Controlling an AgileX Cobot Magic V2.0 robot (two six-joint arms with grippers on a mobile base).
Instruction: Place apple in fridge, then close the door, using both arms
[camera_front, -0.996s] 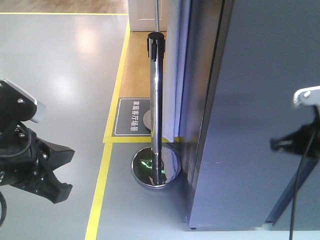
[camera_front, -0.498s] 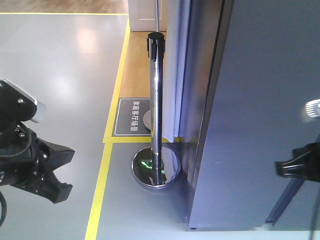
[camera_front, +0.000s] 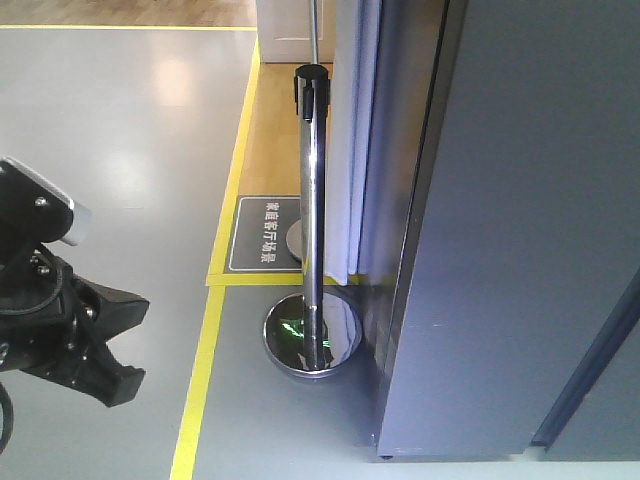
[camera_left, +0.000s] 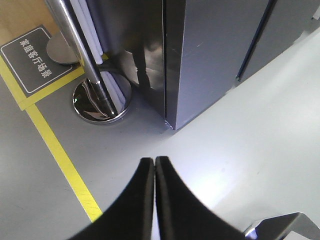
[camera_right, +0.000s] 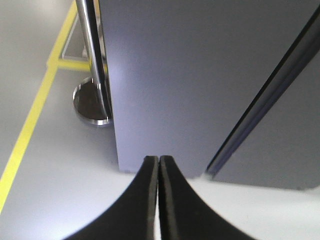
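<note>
Nearest in the left wrist view, the left hand (camera_left: 155, 167) is seen with its two black fingers pressed together on nothing, held low over the pale grey floor (camera_left: 260, 115). In the right wrist view the right hand (camera_right: 158, 165) is likewise shut flat and empty, pointed at the dark grey face of the fridge (camera_right: 200, 75). Such closed, empty hands suit pushing or resting, not carrying. In the front-facing view only the left arm (camera_front: 60, 320) is seen, at the near left edge and well apart from the cabinet.

Further off, the door (camera_front: 530, 220) is seen lying flush with the cabinet body, only a thin dark seam showing along its left edge, so it is judged to be closed (no white interior can be seen anywhere). The apple is not visible in any view; it is presumably inside, though that cannot be confirmed.

Just left of the fridge a chrome stanchion post (camera_front: 312, 190) stands on its round base, with a yellow floor line (camera_front: 205, 350) and a grey floor sign (camera_front: 265, 235) beyond.
</note>
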